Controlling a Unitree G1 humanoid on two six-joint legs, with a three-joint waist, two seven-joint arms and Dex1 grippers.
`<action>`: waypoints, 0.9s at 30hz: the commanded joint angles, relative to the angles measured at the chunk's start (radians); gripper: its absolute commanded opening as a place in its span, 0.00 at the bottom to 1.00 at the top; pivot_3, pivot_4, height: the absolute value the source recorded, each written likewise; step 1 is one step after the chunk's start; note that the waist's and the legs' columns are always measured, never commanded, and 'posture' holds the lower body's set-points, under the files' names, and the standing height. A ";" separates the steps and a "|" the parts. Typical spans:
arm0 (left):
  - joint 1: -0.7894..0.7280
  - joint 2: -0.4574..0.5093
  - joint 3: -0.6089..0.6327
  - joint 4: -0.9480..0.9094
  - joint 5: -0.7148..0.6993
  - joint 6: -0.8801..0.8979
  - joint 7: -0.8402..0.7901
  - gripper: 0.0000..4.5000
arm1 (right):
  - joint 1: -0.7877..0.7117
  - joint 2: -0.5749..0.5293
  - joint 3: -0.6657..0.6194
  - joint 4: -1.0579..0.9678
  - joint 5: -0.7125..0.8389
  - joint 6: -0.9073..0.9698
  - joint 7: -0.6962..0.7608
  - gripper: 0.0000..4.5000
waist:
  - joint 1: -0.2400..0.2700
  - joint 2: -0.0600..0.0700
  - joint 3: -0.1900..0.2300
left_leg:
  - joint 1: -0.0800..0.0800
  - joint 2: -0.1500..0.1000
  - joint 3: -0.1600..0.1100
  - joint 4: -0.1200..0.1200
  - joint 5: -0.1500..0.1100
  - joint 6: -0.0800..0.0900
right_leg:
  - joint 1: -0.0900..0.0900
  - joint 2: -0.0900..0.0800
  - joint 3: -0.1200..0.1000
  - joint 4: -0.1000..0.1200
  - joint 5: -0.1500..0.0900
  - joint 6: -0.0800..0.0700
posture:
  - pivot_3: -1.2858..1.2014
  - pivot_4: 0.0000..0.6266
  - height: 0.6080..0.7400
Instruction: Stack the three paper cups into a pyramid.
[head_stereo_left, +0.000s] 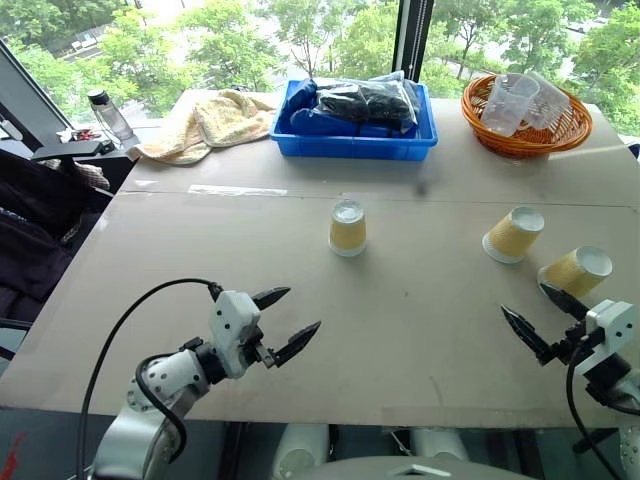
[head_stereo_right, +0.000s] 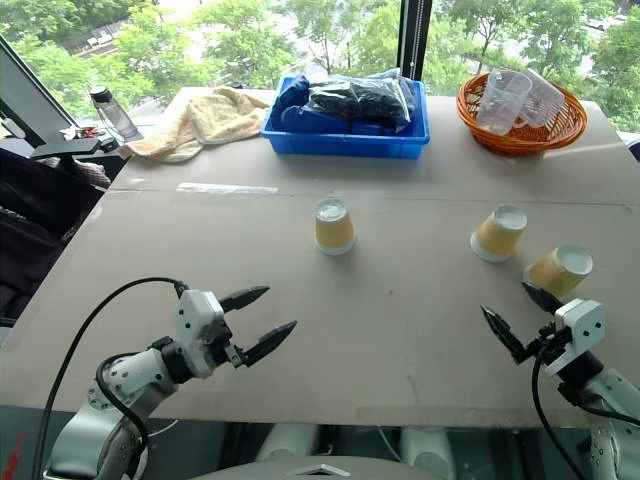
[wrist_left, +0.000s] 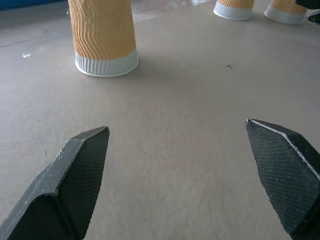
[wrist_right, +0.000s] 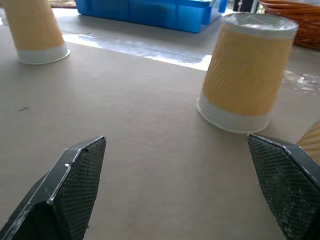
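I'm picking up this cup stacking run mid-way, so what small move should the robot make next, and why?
Probably ease the right gripper forward around the nearest paper cup. All three cups stand upside down and apart on the table, nothing stacked yet, and both grippers are open and empty, the right one just short of that cup.

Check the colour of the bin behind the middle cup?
Blue bin, clearest in the left eye view.

— What sits along the top of the frame?
— A blue bin (head_stereo_left: 355, 142) of dark bags at center, a cream towel (head_stereo_left: 205, 120) left, a wicker basket (head_stereo_left: 527, 135) with clear cups (head_stereo_left: 508, 102) right.
— Upper left corner?
— A bottle (head_stereo_left: 108, 114).
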 joint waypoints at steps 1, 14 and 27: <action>-0.072 0.074 0.049 -0.075 -0.119 0.043 -0.099 1.00 | -0.016 -0.004 -0.097 -0.046 0.011 -0.051 -0.065 0.99 | -0.001 0.001 0.000 | 0.000 0.000 0.000 0.000 0.000 0.000 | 0.000 0.000 0.000 0.000 0.000 0.000 | 0.52 0.24 0.95; -0.429 0.236 0.043 -0.143 -0.313 0.280 -0.170 1.00 | -0.136 -0.007 -0.150 -0.034 -0.029 0.101 -0.306 0.99 | -0.006 0.001 0.000 | 0.000 0.000 0.002 0.000 0.000 0.000 | 0.000 0.003 0.004 0.000 0.000 0.000 | 0.52 0.24 0.95; -0.446 0.244 0.040 -0.184 -0.358 0.366 -0.161 1.00 | -0.150 -0.006 -0.147 0.033 -0.051 0.160 -0.321 0.99 | -0.008 0.001 0.000 | 0.001 0.000 0.003 0.000 0.000 0.000 | 0.000 0.004 0.005 0.001 0.000 0.000 | 0.52 0.24 0.95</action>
